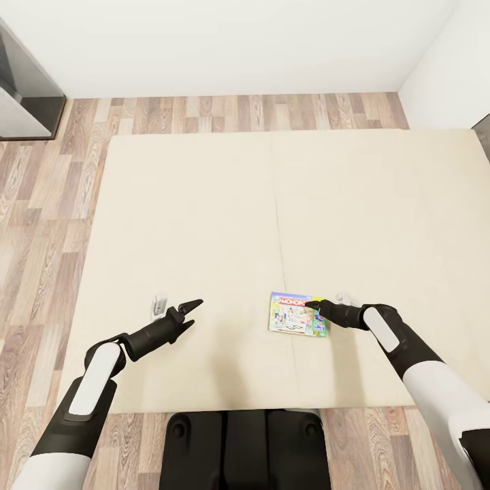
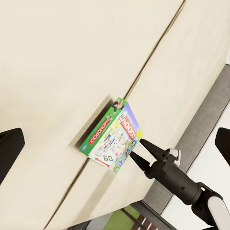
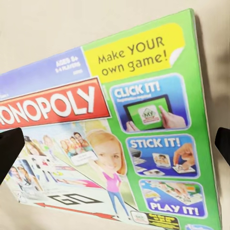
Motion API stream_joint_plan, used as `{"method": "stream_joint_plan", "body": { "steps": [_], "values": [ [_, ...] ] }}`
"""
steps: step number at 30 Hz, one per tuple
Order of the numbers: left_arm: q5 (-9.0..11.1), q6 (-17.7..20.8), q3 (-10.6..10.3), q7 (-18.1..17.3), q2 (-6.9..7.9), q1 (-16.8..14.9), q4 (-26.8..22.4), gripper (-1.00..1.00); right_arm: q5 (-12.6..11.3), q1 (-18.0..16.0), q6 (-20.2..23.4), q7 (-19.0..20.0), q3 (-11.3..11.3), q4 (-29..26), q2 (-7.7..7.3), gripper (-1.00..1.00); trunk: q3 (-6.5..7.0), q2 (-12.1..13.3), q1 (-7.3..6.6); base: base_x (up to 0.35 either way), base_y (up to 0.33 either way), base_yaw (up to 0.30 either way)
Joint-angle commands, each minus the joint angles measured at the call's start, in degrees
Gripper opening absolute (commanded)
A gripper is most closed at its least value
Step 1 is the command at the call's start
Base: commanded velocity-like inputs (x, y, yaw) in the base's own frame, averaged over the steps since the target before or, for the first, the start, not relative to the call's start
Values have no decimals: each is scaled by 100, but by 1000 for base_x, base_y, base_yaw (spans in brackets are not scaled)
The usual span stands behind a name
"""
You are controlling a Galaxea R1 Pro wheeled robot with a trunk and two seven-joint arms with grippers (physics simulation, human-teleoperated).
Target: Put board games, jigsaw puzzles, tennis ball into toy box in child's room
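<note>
**Cardboard game box waits on the soft bed**

Beige bed (image 1: pixel 204 224) carries the Monopoly box (image 1: pixel 297 314) flat, near its near edge. Probably light, stiff, slick; grip opposite edges. Right gripper (image 1: pixel 314 305) open beside it; left gripper (image 1: pixel 192 312) open, apart.

A: We log the bed (image 1: pixel 204 224): plain beige mattress, a faint seam down its middle, wood-plank floor (image 1: pixel 41 204) around it.

B: Lying directly on it, we note one flat Monopoly box (image 1: pixel 297 314), face up, lying across that seam, close to the near edge of the mattress.
</note>
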Motion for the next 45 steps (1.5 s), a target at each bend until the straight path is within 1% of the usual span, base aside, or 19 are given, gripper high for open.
{"method": "stream_joint_plan", "body": {
  "steps": [1, 16, 45],
  "values": [
    [-27, 30, 9, -32, -1, -2, 0, 100, 17, -3, 10, 21, 16, -2, -6, 100, -6, -9, 3, 0, 0, 53],
    [-22, 30, 9, -32, -2, -2, 0, 100, 20, -3, 15, 21, 17, -2, -7, 100, -6, -9, 3, 0, 0, 93],
    [-18, 31, 12, -32, -1, -2, 0, 100, 20, -3, 18, 12, 17, -2, -5, 100, -6, -9, 3, 0, 0, 7]
  ]
}}
